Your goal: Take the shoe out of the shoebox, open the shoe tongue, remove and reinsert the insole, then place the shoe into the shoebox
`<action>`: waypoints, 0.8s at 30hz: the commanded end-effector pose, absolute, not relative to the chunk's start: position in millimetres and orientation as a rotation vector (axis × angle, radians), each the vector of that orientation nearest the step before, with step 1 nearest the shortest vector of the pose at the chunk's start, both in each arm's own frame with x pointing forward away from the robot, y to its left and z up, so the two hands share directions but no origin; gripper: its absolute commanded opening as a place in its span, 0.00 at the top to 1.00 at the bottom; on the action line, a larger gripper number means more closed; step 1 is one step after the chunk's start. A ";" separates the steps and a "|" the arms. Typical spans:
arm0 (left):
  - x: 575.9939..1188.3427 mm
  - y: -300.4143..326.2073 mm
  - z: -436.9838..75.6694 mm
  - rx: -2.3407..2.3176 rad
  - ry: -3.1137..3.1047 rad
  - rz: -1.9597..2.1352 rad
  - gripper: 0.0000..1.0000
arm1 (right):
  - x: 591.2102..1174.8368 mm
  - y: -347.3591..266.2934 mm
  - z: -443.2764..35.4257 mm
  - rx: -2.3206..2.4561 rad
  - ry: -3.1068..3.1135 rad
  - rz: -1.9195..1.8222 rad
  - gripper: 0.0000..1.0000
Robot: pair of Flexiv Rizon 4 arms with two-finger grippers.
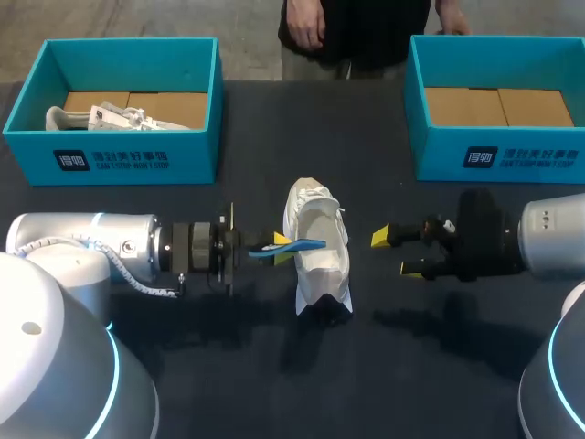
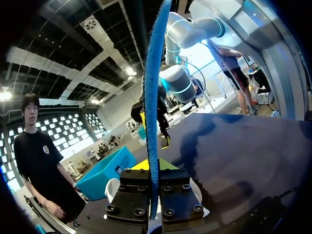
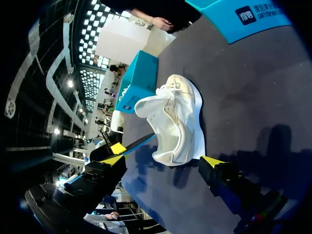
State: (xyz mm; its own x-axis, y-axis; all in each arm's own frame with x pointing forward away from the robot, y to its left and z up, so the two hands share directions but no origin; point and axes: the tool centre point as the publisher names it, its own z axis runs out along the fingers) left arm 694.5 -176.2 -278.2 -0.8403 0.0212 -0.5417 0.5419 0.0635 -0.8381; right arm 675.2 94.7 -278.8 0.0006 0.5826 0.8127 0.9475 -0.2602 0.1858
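Observation:
A white shoe (image 1: 318, 251) lies on the dark table between my two grippers, its opening facing up. My left gripper (image 1: 283, 247) is shut on a thin blue insole (image 1: 300, 246), which sticks out over the shoe. In the left wrist view the insole (image 2: 153, 97) stands edge-on between the fingers (image 2: 136, 195), with the shoe (image 2: 113, 187) below. My right gripper (image 1: 398, 252) hangs open just right of the shoe, holding nothing. In the right wrist view the shoe (image 3: 175, 119) lies ahead of the open gripper (image 3: 163, 161), and the insole (image 3: 140, 142) shows beside it.
A teal shoebox (image 1: 119, 151) at the back left holds another white shoe (image 1: 96, 117). A second teal shoebox (image 1: 498, 146) at the back right shows only its cardboard floor. Dark tabletop (image 1: 274, 384) stretches in front of the shoe.

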 end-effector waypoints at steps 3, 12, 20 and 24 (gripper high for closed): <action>697.3 -177.0 -281.0 0.561 1.967 -1.816 1.00 | 674.1 95.5 -277.9 -1.870 -1.574 -1.163 0.00; 698.9 -177.4 -282.0 0.564 1.973 -1.807 1.00 | 674.1 95.5 -277.9 -1.870 -1.574 -1.163 0.00; 699.3 -175.5 -285.0 0.558 1.984 -1.801 1.00 | 674.1 95.5 -277.9 -1.870 -1.574 -1.163 0.00; 699.2 -174.4 -284.8 0.558 1.987 -1.798 1.00 | 674.1 95.5 -277.9 -1.870 -1.574 -1.163 0.00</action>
State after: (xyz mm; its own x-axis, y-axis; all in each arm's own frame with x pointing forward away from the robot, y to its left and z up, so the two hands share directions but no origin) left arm 699.6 -174.0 -285.0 -0.8394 0.0243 -0.5430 0.5429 0.0872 -0.8353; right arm 675.2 94.7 -278.8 0.0006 0.5826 0.8127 0.9475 -0.2602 0.1858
